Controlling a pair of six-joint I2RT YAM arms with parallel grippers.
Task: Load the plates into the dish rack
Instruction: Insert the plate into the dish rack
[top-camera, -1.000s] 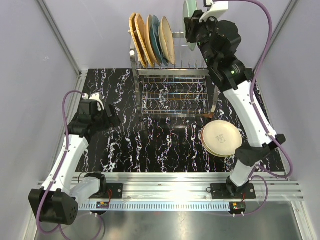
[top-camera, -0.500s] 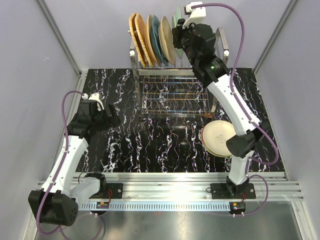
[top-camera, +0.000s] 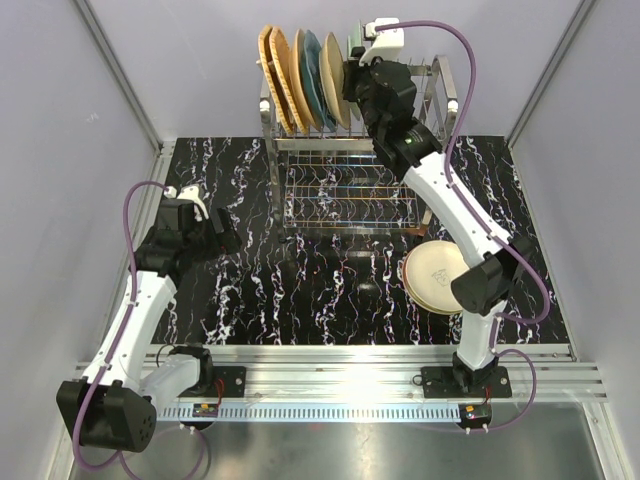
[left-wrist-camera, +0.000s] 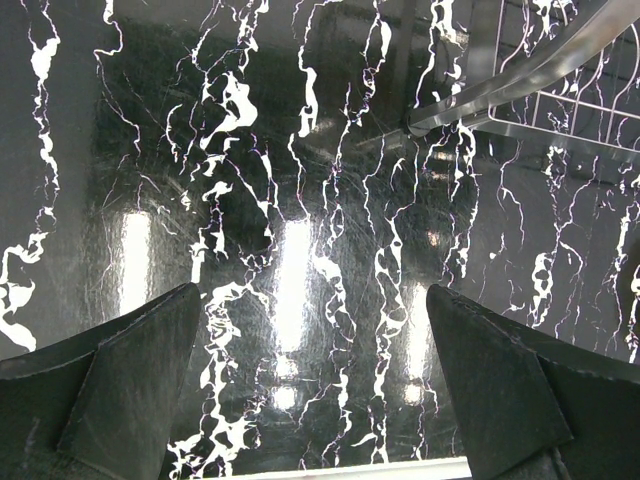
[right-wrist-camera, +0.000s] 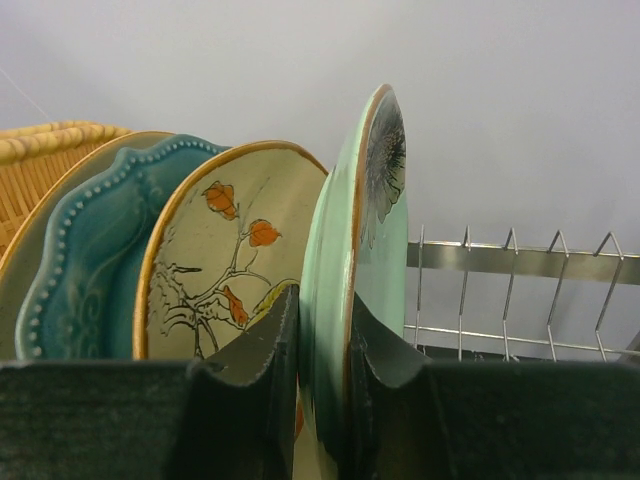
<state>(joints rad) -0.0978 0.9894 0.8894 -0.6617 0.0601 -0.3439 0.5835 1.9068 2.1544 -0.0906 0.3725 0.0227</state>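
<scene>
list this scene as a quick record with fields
right claw: shut on pale green plate, held upright
plate position: beside bird-print plate, at dish rack top tier
left claw: open, empty, over table
not yet loaded: plate stack on table

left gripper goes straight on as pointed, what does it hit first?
Probably the black marble tabletop: nothing else shows ahead of the open left gripper. The dish rack sits off to one side, outside that line.
</scene>
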